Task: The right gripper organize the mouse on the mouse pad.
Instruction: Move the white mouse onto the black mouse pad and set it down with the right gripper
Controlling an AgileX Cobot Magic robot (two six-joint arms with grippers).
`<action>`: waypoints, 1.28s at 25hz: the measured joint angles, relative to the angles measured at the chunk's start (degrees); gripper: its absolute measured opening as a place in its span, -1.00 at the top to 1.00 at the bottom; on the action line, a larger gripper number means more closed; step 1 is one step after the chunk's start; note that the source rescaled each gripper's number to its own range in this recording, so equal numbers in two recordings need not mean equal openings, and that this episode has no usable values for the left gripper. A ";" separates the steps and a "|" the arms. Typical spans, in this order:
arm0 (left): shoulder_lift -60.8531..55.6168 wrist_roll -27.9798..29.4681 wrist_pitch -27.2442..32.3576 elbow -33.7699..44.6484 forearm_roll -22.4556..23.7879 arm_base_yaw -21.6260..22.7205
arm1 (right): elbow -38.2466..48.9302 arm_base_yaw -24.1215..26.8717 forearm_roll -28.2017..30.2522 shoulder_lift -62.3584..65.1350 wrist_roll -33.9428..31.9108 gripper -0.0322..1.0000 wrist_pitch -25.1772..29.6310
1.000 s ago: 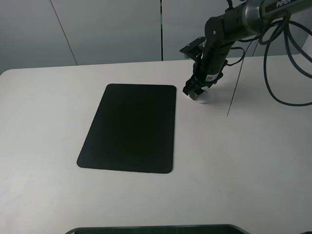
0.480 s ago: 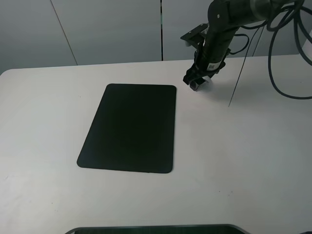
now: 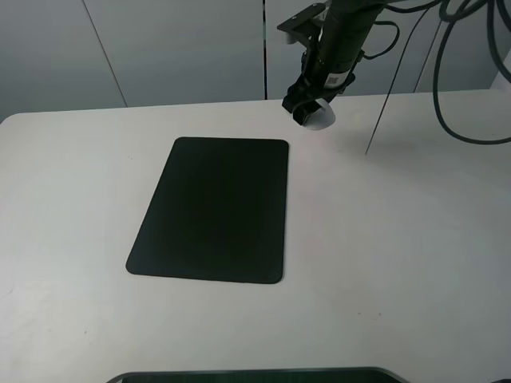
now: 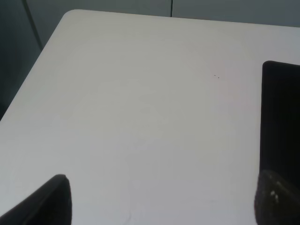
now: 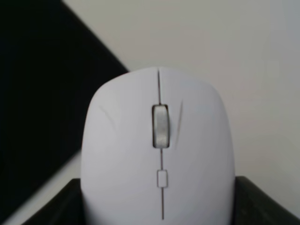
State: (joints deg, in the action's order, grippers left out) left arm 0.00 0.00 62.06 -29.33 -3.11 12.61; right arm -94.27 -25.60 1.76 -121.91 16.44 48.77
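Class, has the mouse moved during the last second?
Yes. Held by the right tool, the mouse has shifted left and upward in the overhead view, from beside the mouse pad's far right corner to higher up, still to the right of it.

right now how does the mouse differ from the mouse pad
The mouse is white; the mouse pad is matte black. The mouse is a small domed oval; the mouse pad is a far larger flat rectangle. The mouse sits clamped in the right gripper, off the mouse pad; the mouse pad lies bare on the table. Both have rounded outlines.
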 joint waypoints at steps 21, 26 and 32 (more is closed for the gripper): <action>0.00 0.00 0.00 0.00 0.00 0.00 | -0.31 -13.44 -2.83 0.00 2.45 0.94 0.97; 0.00 0.00 0.00 0.00 0.00 0.00 | -2.45 -15.21 -2.93 -2.64 2.57 0.94 1.62; 0.00 0.00 0.00 0.00 0.00 0.00 | -5.97 -17.88 -6.16 -7.86 2.67 0.94 3.43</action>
State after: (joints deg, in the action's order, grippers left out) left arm 0.00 0.00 62.06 -29.33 -3.11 12.61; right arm -100.24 -43.48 -4.41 -129.77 19.11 52.20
